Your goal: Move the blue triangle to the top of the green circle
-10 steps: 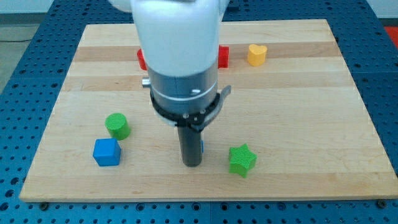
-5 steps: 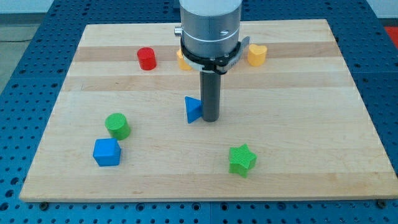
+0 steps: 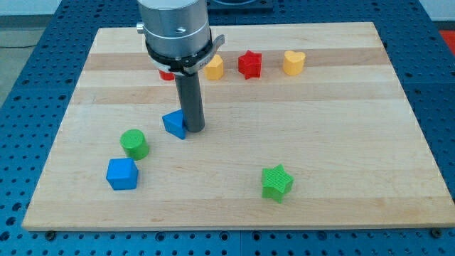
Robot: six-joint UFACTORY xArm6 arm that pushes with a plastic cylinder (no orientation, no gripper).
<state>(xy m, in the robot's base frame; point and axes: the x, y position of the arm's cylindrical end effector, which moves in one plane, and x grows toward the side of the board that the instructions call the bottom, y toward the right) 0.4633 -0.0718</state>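
Note:
The blue triangle [image 3: 174,125] lies on the wooden board, left of centre. My tip [image 3: 194,129] touches its right side. The green circle [image 3: 134,144] stands below and to the left of the triangle, a short gap apart. The triangle sits up and to the right of the circle, not directly above it.
A blue cube [image 3: 121,173] sits just below the green circle. A green star [image 3: 276,183] lies at the lower right. Near the view's top stand a yellow block [image 3: 213,67], a red star [image 3: 249,64], a yellow heart [image 3: 293,62] and a red block [image 3: 164,73] partly hidden by the arm.
My tip has moved first up the view, then left, pushing the blue triangle leftward, closer to the green circle.

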